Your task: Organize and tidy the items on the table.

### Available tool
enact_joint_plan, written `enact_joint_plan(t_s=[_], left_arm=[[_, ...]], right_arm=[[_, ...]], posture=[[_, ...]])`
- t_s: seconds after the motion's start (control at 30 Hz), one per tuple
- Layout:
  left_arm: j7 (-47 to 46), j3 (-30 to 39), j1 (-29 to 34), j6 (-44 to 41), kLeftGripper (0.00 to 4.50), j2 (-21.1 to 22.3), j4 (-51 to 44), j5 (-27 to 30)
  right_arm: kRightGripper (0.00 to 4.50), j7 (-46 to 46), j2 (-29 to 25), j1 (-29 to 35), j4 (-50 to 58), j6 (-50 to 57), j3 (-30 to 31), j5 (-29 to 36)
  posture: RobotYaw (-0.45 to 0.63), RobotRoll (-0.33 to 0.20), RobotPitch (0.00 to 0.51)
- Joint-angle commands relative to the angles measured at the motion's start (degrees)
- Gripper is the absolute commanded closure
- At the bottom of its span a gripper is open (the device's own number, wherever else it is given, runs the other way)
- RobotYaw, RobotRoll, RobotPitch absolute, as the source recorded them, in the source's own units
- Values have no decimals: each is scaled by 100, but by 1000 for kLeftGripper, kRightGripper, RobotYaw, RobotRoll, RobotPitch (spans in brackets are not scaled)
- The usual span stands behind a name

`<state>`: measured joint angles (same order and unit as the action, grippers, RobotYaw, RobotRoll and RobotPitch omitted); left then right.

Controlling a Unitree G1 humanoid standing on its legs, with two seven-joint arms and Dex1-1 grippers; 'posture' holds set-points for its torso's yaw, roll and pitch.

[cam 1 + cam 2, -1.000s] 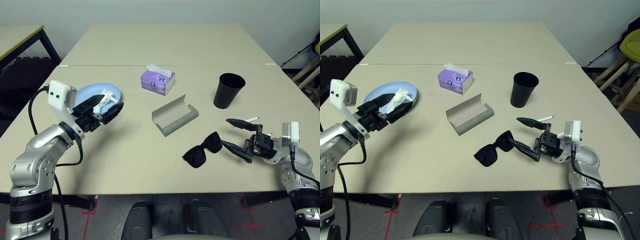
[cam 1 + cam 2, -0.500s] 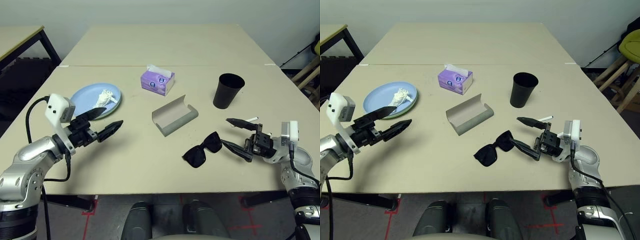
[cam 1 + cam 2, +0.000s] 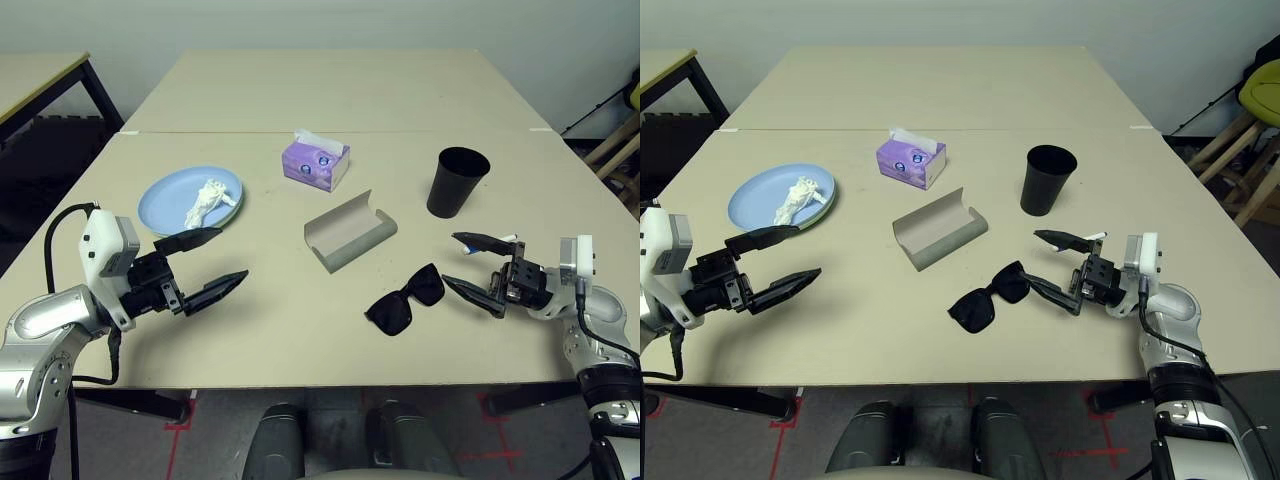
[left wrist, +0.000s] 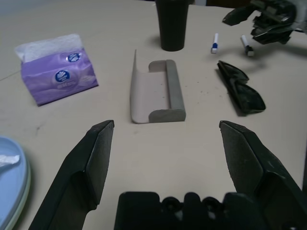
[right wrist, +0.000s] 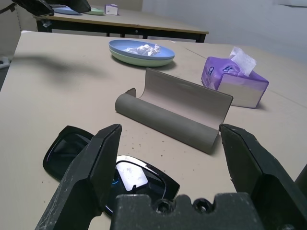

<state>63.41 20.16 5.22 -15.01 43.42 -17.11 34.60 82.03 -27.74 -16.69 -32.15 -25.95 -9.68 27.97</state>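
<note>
A crumpled white tissue lies on the light blue plate, which is stacked on a pale green plate. The purple tissue box stands behind the grey glasses case, which lies open. Black sunglasses rest folded in front of the case, just left of my right gripper, which is open and empty. The black cup stands upright behind that gripper. Two white markers lie near it. My left gripper hovers open and empty near the table's front left, short of the plates.
A separate black-legged table stands at the far left. A stool and cables sit off the right side. The table's far half beyond the seam holds nothing.
My left gripper has pulled back from over the blue plate toward the front edge, leaving the tissue on the plate. The right gripper has barely moved.
</note>
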Motion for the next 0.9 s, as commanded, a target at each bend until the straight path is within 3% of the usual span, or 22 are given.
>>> enact_joint_plan(t_s=[0.03, 0.47, 0.9], left_arm=[[434, -154, 174, 264, 31, -17, 36, 63], [1715, -424, 391, 1362, 31, 79, 760, -148], [1611, -270, 267, 1320, 31, -256, 760, 361]], right_arm=[[0, 9, -84, 31, -57, -50, -68, -23], [0, -57, -182, 121, 63, -48, -99, -19], [0, -244, -330, 134, 274, 121, -28, -87]], posture=[[153, 0, 42], [130, 0, 50], [115, 0, 56]])
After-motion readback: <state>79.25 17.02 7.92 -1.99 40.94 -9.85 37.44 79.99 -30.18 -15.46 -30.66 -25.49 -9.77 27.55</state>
